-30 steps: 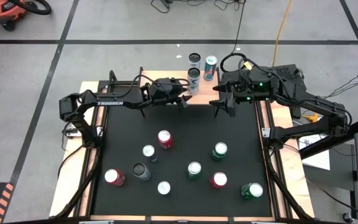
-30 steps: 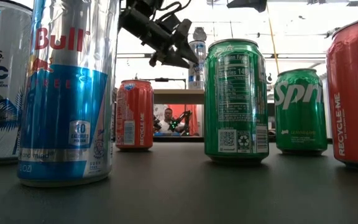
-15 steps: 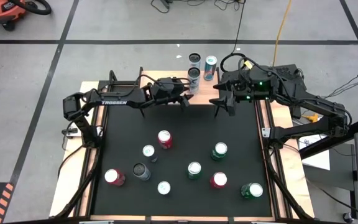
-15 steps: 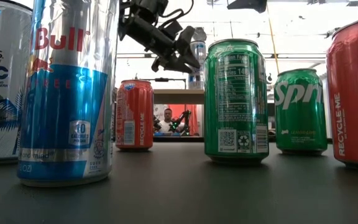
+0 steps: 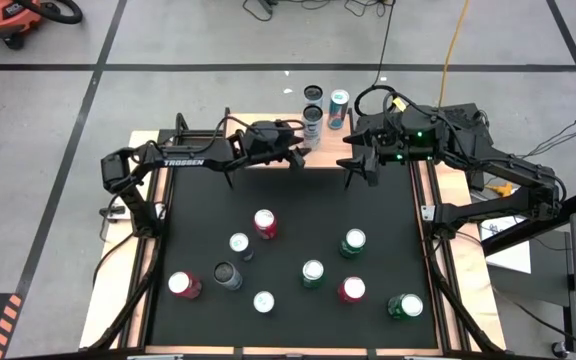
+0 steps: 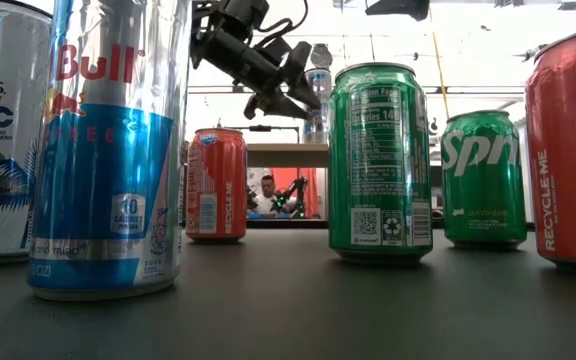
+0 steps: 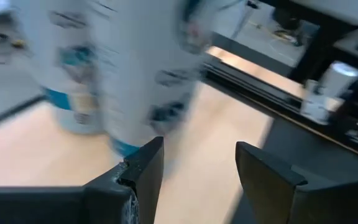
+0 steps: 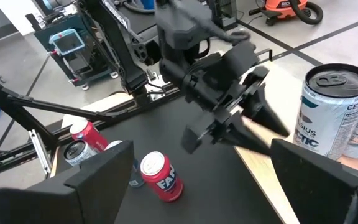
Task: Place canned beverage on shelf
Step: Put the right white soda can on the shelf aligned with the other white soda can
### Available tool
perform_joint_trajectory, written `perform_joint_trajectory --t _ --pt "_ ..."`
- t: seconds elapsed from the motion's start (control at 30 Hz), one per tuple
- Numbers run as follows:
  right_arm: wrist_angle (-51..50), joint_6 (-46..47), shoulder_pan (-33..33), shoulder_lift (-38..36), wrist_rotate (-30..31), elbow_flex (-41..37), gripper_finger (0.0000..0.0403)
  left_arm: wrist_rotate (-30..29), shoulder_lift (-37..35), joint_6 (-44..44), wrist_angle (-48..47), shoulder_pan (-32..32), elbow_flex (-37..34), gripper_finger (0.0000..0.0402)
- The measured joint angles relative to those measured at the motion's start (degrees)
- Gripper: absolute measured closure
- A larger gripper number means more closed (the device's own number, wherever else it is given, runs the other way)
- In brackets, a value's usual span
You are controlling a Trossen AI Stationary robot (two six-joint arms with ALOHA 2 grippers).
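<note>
1. Black table (image 5: 288,240); loose cans across the near half.
2. Left gripper (image 5: 293,152); fingers apart, empty, beside the shelf (image 5: 320,150); release step judged done.
3. Shelf; three cans standing.
4. Right gripper (image 5: 353,165); spread, idle; next call: fetch another can.

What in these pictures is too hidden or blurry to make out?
- Left wrist view: the labels on the cans on the shelf are smeared by motion blur.
- Low view: the shelf's far cans are mostly hidden behind the left gripper and the green can.
- Right wrist view: the Celsius can is partly cut off.
</note>
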Motion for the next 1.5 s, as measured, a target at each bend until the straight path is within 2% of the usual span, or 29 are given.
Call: perform_joint_trajectory --t 0.1,0.17,0.4,0.53,0.93,1.5 --pt "0.0 0.1 0.0 0.0 0.0 0.0 0.0046 0.2 0.0 -3.6 -0.9 -1.9 0.0 0.0202" --pt "0.0 0.1 0.0 0.0 0.0 0.0 0.0046 -2.2 0.0 -4.6 -1.5 -3.4 0.0 0.0202" --pt "0.0 -0.6 0.0 0.0 0.0 0.0 0.0046 -10.4 0.9 -0.7 -0.7 -5.4 0.1 0.0202" --pt "0.0 -0.9 0.0 0.0 0.0 0.0 0.0046 -10.7 2.2 -0.6 2.3 -5.4 0.1 0.0213" --pt "0.0 -0.8 0.0 0.0 0.0 0.0 0.0046 -10.7 3.6 -0.6 6.0 -4.9 0.1 0.0292" --pt "0.0 -1.0 0.0 0.0 0.0 0.0 0.0046 -9.5 5.7 -0.3 11.9 -2.4 0.1 0.0300"
